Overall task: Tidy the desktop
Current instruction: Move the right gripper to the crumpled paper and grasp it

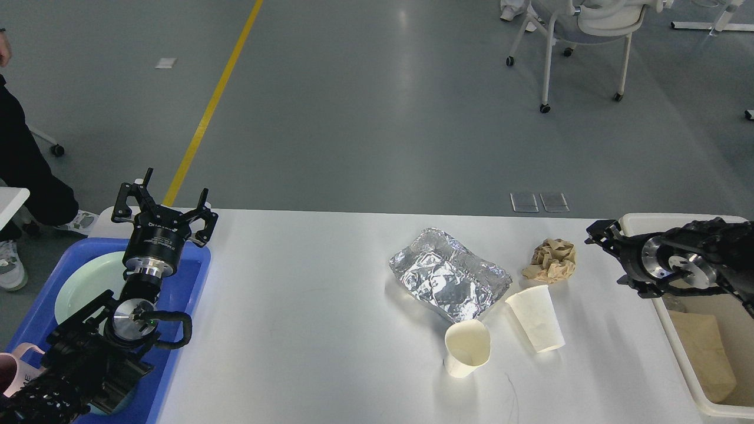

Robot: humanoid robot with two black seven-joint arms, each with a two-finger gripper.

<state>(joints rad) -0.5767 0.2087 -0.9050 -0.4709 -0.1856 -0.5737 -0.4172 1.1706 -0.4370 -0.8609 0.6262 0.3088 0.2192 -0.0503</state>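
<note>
Worktop (306, 306) spreads white between both tools, bearing crumpled foil (449, 275), a brown paper wad (552, 259) and one upright and one tipped paper cup (533, 323). Left tool (162, 203) hangs over its left edge above the blue tray (189, 282), fingers spread, empty. Right tool (595, 232) is above its right edge by the cream bin (677, 347); it is open.

Crinkled shiny foil (449, 275), two smooth paper cups (467, 347) and crumpled brown paper (551, 259) lie on the matte white desktop (294, 306).
</note>
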